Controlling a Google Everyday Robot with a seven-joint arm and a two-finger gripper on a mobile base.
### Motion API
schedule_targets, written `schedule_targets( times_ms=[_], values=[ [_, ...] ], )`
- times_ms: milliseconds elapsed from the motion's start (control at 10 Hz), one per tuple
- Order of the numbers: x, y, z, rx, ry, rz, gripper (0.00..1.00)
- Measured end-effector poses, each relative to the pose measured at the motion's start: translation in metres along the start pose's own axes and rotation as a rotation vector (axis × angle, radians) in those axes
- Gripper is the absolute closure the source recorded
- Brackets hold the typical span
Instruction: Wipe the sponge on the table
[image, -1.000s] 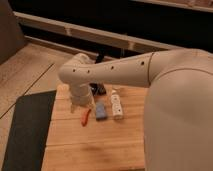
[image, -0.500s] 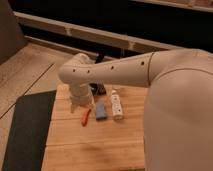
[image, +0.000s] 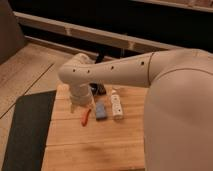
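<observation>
- The arm (image: 115, 72) is seen stretched across the far part of the tabletop (image: 100, 145). Its rounded joint sits at the left end, and from there the white forearm runs towards 3 o'clock into the robot's bulky white body (image: 180, 115).
- Below that joint, a short white segment is turned down towards 6 o'clock, ending well above the boards.
- The claw (image: 98, 91) is made out only as the pale lower end of that downturned segment, well above the tabletop. It is held partly open, and nothing is seen in its hold.
- A dark mat (image: 27, 130) lies along the left side of the tabletop and is cut off by the lower edge of the view.
- The right part of the tabletop is hidden behind the robot's body, and the far edge is partly covered by the forearm.
- The shape of the claw is largely lost against the light boards behind it.
- A thin red-orange stick (image: 86, 116) lies on the boards at 6 o'clock of the claw, slightly tilted.
- The sponge (image: 101, 111) lies flat on the tabletop at 4 o'clock of the claw, apart from it, between the stick and the bottle.
- A white bottle (image: 116, 106) lies on its side just beside the sponge, at its 3 o'clock. Whether anything is in it cannot be told.
</observation>
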Motion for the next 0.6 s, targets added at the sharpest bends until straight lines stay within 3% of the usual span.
schedule_targets(
  times_ms=[100,200,300,400,600],
  values=[
    [-0.003,0.001,-0.002,-0.004,-0.013,-0.003,0.35],
    [-0.012,0.003,-0.008,-0.012,-0.053,-0.011,0.35],
    [-0.025,0.005,-0.017,-0.031,-0.117,-0.023,0.35],
    [-0.043,0.004,-0.031,-0.052,-0.211,-0.035,0.35],
    [-0.053,-0.012,-0.045,-0.081,-0.304,-0.017,0.35]
  ],
)
